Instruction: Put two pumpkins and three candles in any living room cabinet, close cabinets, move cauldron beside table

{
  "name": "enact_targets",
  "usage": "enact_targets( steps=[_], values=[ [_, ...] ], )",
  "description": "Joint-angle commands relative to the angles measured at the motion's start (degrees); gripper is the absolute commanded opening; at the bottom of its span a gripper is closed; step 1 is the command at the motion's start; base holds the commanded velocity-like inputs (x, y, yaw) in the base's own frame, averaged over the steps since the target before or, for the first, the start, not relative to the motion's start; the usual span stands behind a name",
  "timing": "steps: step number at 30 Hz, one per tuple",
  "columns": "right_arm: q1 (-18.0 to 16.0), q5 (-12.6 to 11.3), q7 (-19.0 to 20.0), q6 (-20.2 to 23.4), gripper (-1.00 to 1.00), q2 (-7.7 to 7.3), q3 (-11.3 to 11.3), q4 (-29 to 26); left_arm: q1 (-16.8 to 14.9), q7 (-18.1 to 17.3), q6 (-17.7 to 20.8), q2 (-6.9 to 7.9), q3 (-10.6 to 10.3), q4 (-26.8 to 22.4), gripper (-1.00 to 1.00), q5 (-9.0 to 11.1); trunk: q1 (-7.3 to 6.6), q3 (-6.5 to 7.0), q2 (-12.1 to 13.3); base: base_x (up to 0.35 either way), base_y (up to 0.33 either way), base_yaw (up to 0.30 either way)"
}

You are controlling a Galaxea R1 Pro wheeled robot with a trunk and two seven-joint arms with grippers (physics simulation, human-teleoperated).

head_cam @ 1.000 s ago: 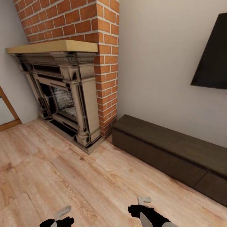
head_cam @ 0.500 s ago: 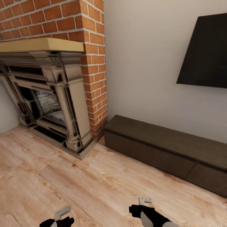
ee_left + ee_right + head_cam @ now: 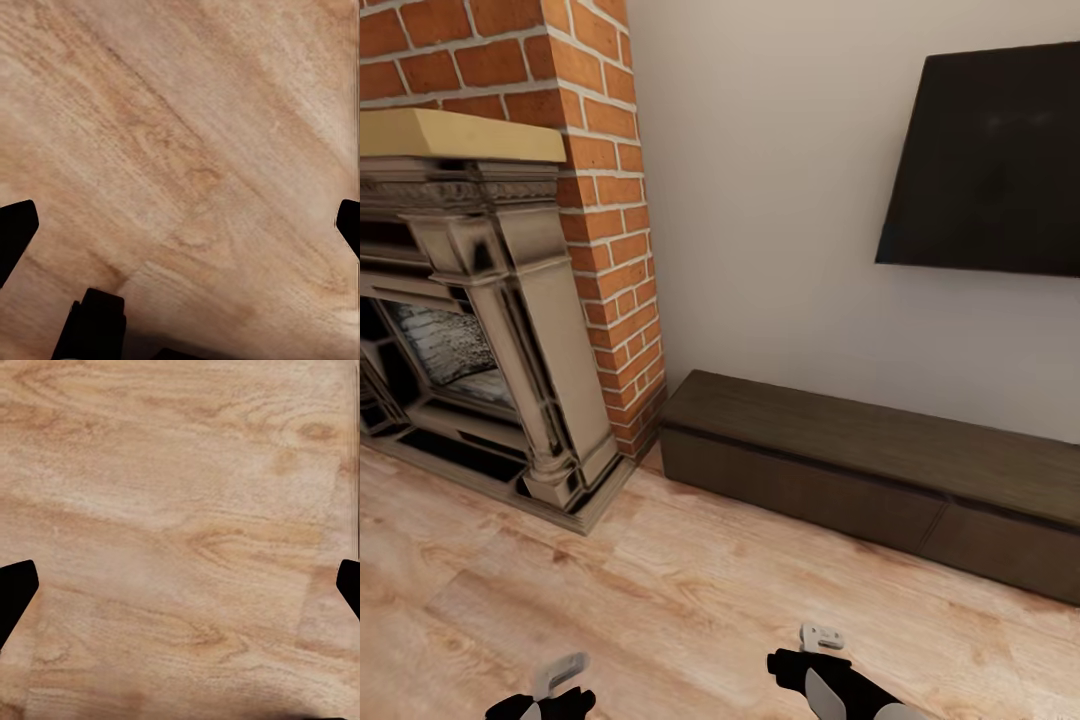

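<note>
The cabinet (image 3: 840, 440) is a long, low dark-brown unit standing on the floor against the white wall, right of the fireplace; its flat fronts look shut. The pumpkins, candles, cauldron and table are out of view. My left gripper (image 3: 557, 680) and right gripper (image 3: 818, 640) hang low over the wooden floor at the bottom edge of the head view. In the left wrist view my left gripper (image 3: 180, 225) is open over bare planks, with nothing between the fingertips. In the right wrist view my right gripper (image 3: 180, 585) is also open and empty.
A stone-coloured fireplace (image 3: 510, 380) with a pale wooden mantel stands at the left against a red brick chimney (image 3: 600, 220). A black TV screen (image 3: 990, 160) hangs on the wall above the cabinet. Light wooden floor (image 3: 690, 590) stretches between me and the cabinet.
The camera has turned to the right: the fireplace slid towards the left edge, and more of the TV and cabinet came into view. Both grippers hold the same place in the picture.
</note>
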Motion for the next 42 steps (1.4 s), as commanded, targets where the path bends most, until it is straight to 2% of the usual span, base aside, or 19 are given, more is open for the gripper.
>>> enact_targets(
  steps=[1, 25, 31, 42],
  values=[
    [-0.01, -0.41, -0.37, 0.30, 1.00, -0.03, 0.48, -0.11, 0.02, -0.02, 0.40, -0.01, 0.33, -0.14, 1.00, 0.18, 0.01, -0.05, -0.02, 0.083, 0.041, -0.268],
    [0.01, -0.42, -0.26, 0.23, 1.00, 0.26, 0.50, -0.12, 0.02, -0.02, 0.40, -0.01, 0.33, -0.14, 1.00, 0.19, 0.01, -0.05, -0.02, 0.005, 0.003, -0.262],
    [0.01, -0.42, -0.26, 0.25, 1.00, 0.19, 0.51, -0.17, 0.02, -0.02, 0.40, 0.00, 0.33, -0.14, 1.00, 0.19, 0.01, -0.05, -0.02, 0.000, 0.169, -0.259],
    [0.01, -0.28, -0.26, -0.50, 1.00, 0.27, 0.64, -0.39, 0.02, -0.02, 0.40, 0.00, 0.33, -0.14, 1.00, 0.18, 0.01, -0.05, -0.02, 0.017, 0.148, -0.057]
  ],
)
